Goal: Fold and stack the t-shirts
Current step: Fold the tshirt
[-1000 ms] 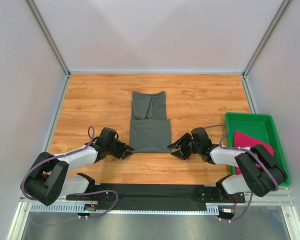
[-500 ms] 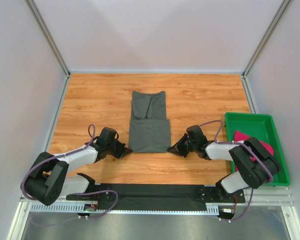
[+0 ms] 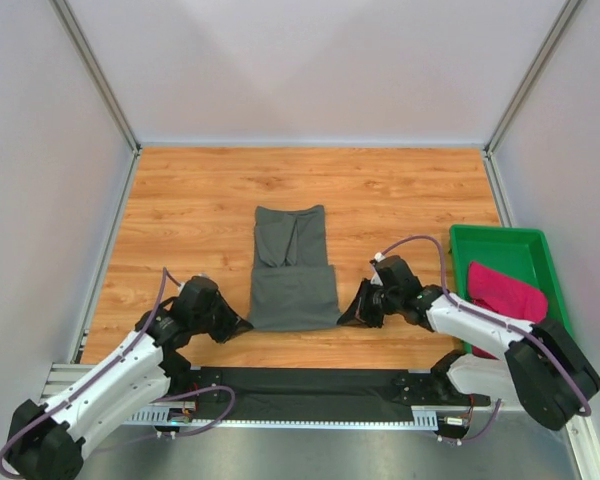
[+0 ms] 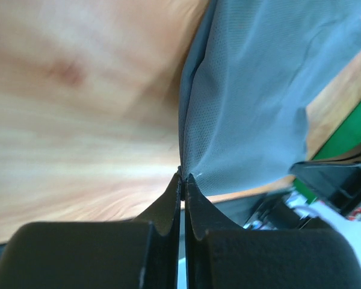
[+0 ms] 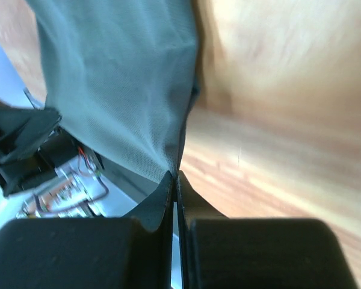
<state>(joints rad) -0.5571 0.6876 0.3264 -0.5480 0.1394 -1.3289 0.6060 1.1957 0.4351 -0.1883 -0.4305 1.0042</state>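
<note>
Two near corners are pinched: your left tool [image 3: 244, 325] and right tool [image 3: 347, 318] are clamped on the grey t-shirt [image 3: 292, 270], which lies part folded mid-table [image 3: 180, 200]. The pink t-shirt [image 3: 505, 292] lies in the green tray [image 3: 500, 233] on the right. Nothing is stacked yet.

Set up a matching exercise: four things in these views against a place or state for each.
1. grey t-shirt
2. pink t-shirt
3. green tray
4. left gripper

A. lying in the tray
B. jaws shut on grey cloth
C. at the right edge of the table
D. mid-table, partly folded

Pairs: 1-D, 2-A, 3-C, 4-B
</note>
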